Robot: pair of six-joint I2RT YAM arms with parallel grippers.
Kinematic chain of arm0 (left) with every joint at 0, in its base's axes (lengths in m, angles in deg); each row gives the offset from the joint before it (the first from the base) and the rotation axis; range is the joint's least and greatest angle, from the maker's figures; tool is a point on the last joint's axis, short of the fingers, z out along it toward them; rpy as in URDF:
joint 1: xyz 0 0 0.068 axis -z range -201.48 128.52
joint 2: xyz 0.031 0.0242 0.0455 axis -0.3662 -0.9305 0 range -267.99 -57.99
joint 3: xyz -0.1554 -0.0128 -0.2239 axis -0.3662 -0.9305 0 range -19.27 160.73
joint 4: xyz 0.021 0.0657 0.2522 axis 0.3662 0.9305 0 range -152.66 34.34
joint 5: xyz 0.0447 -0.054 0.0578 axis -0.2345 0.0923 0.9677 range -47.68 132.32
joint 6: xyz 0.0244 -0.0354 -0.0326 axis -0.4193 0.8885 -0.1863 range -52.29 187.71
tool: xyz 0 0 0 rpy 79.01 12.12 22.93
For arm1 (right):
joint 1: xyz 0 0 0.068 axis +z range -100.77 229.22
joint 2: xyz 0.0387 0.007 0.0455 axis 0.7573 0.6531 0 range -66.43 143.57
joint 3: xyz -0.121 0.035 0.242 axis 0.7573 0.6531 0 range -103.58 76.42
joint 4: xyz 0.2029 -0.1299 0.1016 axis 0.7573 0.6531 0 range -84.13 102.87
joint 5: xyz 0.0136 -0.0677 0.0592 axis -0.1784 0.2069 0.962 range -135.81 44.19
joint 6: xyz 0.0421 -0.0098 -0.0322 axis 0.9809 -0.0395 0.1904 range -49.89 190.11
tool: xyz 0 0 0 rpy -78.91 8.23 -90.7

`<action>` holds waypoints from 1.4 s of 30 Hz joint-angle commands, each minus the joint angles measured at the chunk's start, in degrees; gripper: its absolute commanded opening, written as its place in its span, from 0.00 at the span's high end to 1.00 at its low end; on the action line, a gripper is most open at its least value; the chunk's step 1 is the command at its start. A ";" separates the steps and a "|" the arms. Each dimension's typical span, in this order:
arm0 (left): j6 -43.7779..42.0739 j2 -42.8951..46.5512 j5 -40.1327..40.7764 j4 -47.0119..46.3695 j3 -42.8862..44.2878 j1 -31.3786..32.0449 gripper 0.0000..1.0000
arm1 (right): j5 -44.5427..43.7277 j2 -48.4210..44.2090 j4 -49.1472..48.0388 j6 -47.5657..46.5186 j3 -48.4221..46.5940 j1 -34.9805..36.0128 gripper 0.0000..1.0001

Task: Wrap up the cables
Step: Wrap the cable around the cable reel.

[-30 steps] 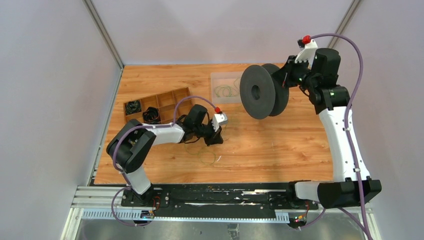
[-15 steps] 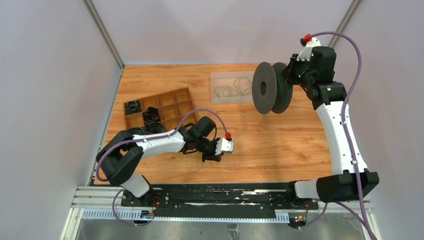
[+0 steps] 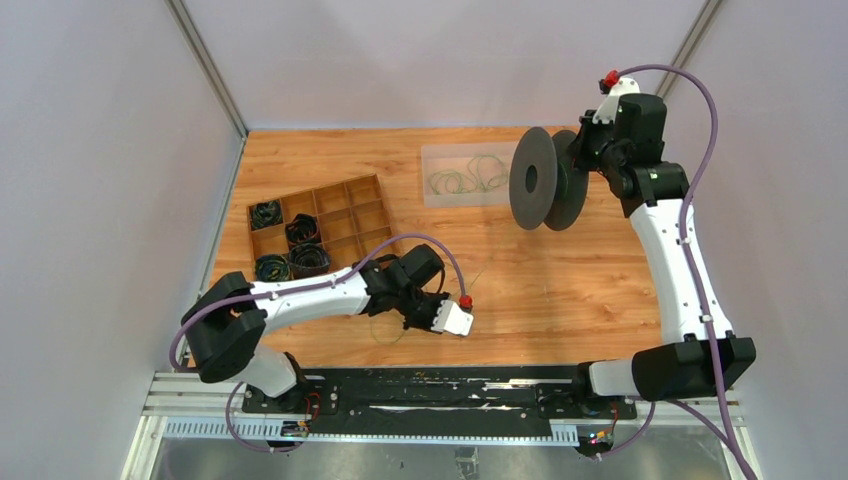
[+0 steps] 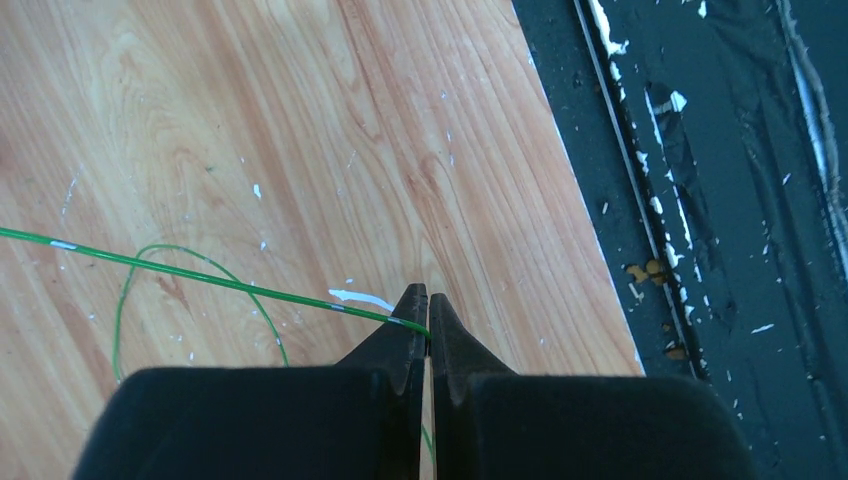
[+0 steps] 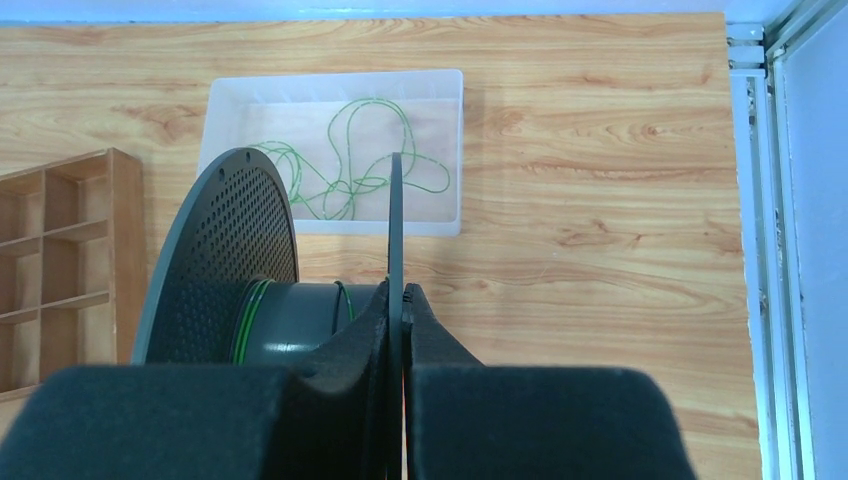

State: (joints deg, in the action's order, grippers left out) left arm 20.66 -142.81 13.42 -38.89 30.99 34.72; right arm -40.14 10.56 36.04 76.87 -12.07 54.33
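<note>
Cable point(image 4: 200, 278) apparently pinched in left gripper point(image 4: 428, 312); right gripper point(image 5: 402, 300) clamps spool point(image 5: 225, 250).

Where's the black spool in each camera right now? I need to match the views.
Top external: black spool upper right, standing on edge above the table.
Left wrist: not in view.
Right wrist: spool lower left of centre, its near flange pinched by the right gripper.
Shared landmark: the clear tray beside the spool, seen in top external and right wrist.

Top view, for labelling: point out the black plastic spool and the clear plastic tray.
black plastic spool point(image 3: 535, 205): top view, front flange face.
clear plastic tray point(image 3: 465, 201): top view, near wall.
</note>
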 commanded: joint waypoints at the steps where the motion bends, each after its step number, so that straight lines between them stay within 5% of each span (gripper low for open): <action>1: -4.51 0.72 2.10 9.49 -0.29 2.42 0.99 | -8.64 0.14 -9.61 -3.50 -0.14 -0.97 0.99; 13: 3.31 -3.51 -0.40 9.76 12.96 5.75 1.00 | -10.02 0.48 -12.70 -2.92 5.39 0.28 0.99; 21: 2.84 -6.72 -0.25 19.92 26.67 12.39 1.00 | -13.09 1.39 -15.39 -6.11 7.57 2.01 0.99; 42: 11.26 -10.85 20.02 25.01 51.06 12.67 1.00 | -14.61 -1.84 -18.75 -11.65 15.01 8.16 0.99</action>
State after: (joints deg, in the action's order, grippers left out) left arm 29.21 -152.71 29.57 -15.20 77.59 47.73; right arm -53.27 11.19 21.55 67.39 1.85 60.49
